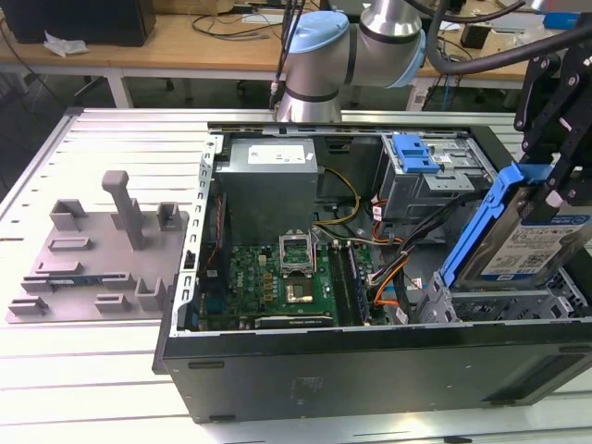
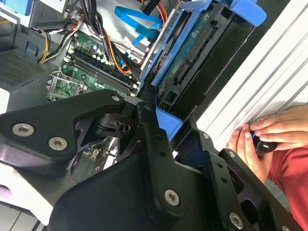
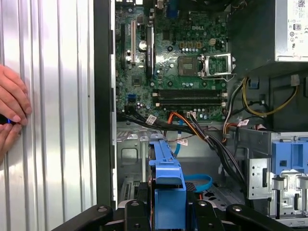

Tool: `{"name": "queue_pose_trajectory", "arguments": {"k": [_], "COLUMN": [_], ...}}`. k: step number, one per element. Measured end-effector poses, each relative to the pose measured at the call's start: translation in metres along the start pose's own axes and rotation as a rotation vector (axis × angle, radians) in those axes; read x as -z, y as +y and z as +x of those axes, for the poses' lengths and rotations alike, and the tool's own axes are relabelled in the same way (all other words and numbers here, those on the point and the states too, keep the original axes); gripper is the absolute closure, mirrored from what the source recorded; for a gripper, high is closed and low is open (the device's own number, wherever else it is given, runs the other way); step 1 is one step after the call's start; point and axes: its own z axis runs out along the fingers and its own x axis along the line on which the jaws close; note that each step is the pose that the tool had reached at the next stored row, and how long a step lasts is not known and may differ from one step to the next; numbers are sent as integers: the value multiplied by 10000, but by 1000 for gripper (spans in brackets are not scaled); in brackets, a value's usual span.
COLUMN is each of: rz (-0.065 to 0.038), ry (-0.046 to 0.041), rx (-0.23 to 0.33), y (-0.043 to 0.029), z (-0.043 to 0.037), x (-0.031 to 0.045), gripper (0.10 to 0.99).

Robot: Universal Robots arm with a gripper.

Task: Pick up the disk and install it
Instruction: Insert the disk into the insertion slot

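The disk (image 1: 524, 248) is a silver-grey drive with a white and blue label in a blue carrier bracket. It hangs tilted, one end raised, over the metal drive cage (image 1: 499, 303) at the exterior view's right end of the open computer case (image 1: 370, 365). My black gripper (image 1: 558, 190) is opening around the disk's upper part. In the second wrist view the disk (image 2: 192, 55) runs edge-on away from the gripper (image 2: 155, 120). In the first wrist view its blue bracket (image 3: 166, 175) sticks out from between the gripper's fingers (image 3: 166, 211), above the case floor.
Inside the case lie the green motherboard (image 1: 287, 277), bundled cables (image 1: 388, 268), the power supply (image 1: 268, 180) and another blue bracket (image 1: 413, 153) in a bay. A grey fixture plate (image 1: 92, 250) sits at the exterior view's left. A person's hand (image 2: 269, 137) rests on the ribbed table beside the case.
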Motion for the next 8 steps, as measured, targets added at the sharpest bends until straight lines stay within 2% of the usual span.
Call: {"name": "queue_pose_trajectory", "arguments": {"k": [8], "rz": [-1], "ry": [0], "rx": [0], "y": [1], "z": [6], "x": [-102], "gripper": [718]}}
